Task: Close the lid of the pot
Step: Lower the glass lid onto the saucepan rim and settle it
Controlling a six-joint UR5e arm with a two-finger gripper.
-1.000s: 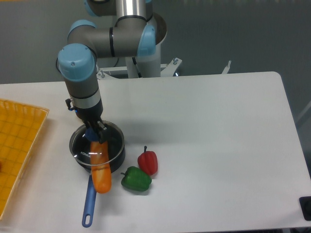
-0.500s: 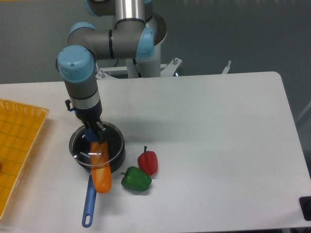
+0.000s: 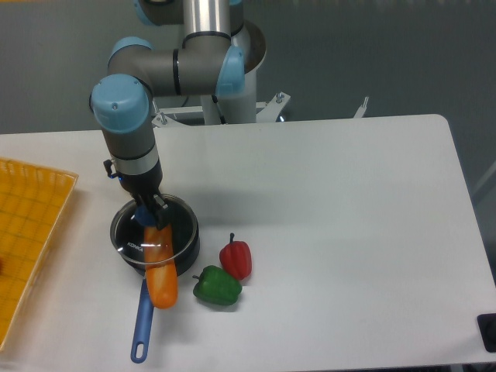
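Pot (image 3: 186,246) near table's (image 3: 349,232) left-front part, blue handle toward front edge; lid (image 3: 128,232) on top of pot, held up off rim by carrot. Gripper (image 3: 151,212) at lid's centre; grip on knob unclear. Orange carrot (image 3: 161,275) lies over pot's front rim and handle. Red pepper (image 3: 236,259), green pepper (image 3: 217,286) just right of pot. Yellow tray (image 3: 27,232) left of pot

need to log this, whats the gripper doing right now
gripper: down over the round clear glass lid on the small black saucepan, apparently at its knob; grip cannot be told.
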